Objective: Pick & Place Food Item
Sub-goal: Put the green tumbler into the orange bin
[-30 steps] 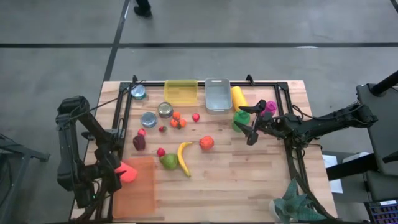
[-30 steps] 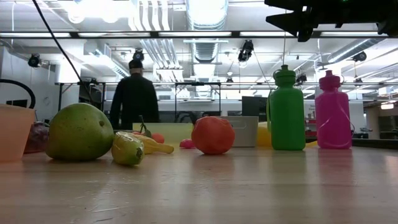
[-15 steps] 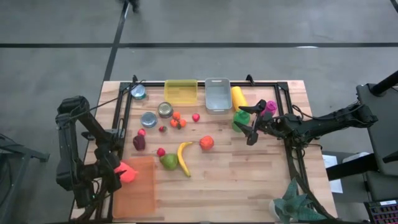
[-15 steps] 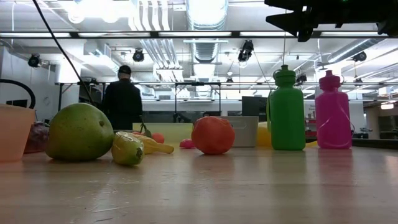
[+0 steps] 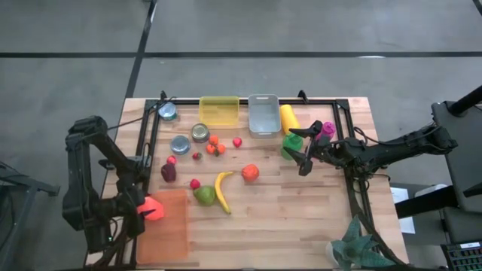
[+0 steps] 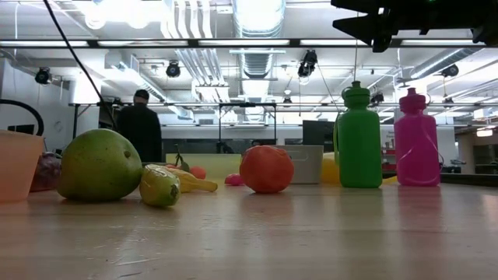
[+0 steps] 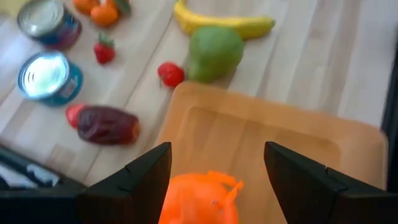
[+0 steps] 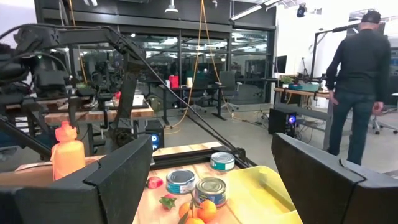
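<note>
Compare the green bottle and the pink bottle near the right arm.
Colour: the green bottle is solid green, the pink bottle magenta. Position: in the high view the green bottle sits nearer the table's middle, the pink bottle farther toward the right edge. Both stand upright, capped, on the wooden table, with similar shape.

A green bottle [image 6: 359, 140] and a pink bottle [image 6: 416, 141] stand side by side on the wooden surface [image 5: 301, 218]. Two tin cans [image 5: 190, 138] sit near a third can [image 5: 167, 111]. A person [image 6: 140, 131] stands in the room behind.
</note>
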Robot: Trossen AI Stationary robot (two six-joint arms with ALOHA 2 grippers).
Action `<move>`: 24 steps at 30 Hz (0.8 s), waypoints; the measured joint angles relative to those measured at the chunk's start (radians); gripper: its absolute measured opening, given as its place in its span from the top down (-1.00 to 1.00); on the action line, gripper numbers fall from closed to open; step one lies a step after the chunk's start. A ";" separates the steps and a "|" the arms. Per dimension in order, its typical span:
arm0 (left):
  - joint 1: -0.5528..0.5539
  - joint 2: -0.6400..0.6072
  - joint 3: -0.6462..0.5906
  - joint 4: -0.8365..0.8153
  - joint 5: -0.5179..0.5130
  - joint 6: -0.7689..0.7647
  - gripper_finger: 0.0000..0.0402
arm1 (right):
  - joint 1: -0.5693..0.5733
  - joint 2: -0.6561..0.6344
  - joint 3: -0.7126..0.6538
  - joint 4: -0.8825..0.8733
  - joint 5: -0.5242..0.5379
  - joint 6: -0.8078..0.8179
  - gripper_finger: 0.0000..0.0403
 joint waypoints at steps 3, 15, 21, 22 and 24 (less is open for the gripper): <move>0.042 -0.006 0.036 0.000 -0.048 0.090 -0.29 | 0.000 0.000 0.000 0.000 0.000 -0.001 -0.63; 0.359 -0.032 0.119 0.020 -0.129 0.346 -0.29 | 0.000 0.000 0.000 0.000 0.000 0.000 -0.63; 0.609 -0.031 0.120 0.188 -0.129 0.633 -0.28 | 0.000 0.000 0.000 0.000 0.000 -0.001 -0.63; 0.653 -0.031 0.119 0.226 -0.129 0.678 -0.28 | 0.000 0.000 0.000 0.000 0.000 -0.002 -0.63; 0.741 -0.031 0.114 0.313 -0.129 0.771 -0.28 | 0.000 0.000 0.000 0.000 0.000 0.000 -0.63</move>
